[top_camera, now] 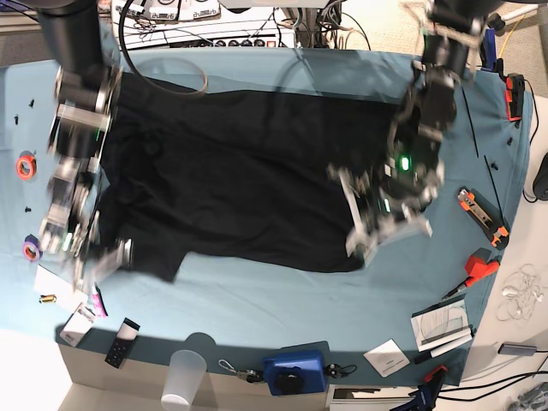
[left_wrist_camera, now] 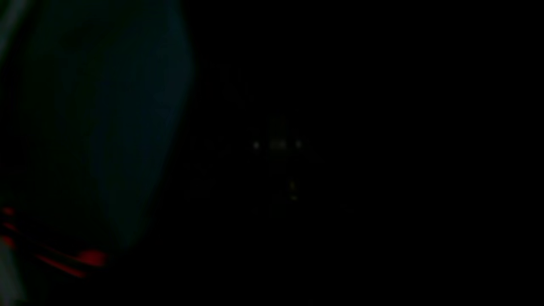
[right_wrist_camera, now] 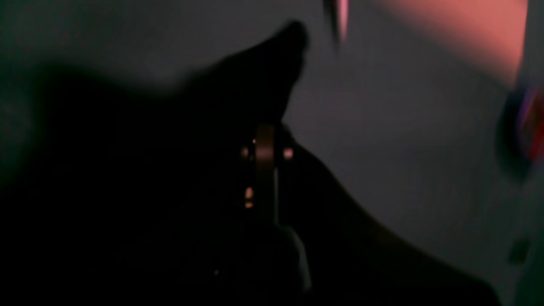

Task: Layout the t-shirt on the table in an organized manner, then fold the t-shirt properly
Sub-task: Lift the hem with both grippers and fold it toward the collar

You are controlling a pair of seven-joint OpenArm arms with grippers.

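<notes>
The black t-shirt [top_camera: 240, 180] lies spread across the teal table [top_camera: 282, 291], its lower edge uneven. At the shirt's lower right corner, my left gripper [top_camera: 364, 244] is shut on the cloth. The left wrist view is almost all black fabric [left_wrist_camera: 340, 127], with a strip of teal table [left_wrist_camera: 119, 127] at the left. My right gripper [top_camera: 86, 261], blurred, is at the shirt's lower left corner. In the right wrist view it [right_wrist_camera: 265, 140] is shut with dark fabric [right_wrist_camera: 127, 170] bunched around it and peaking above.
A clear plastic cup [top_camera: 184, 377] and a blue box [top_camera: 295, 372] stand at the front edge. Tape rolls [top_camera: 26, 164] lie at the left. Orange and red tools [top_camera: 481, 214] and papers [top_camera: 441, 325] are at the right. Cables [top_camera: 171, 73] cross the far edge.
</notes>
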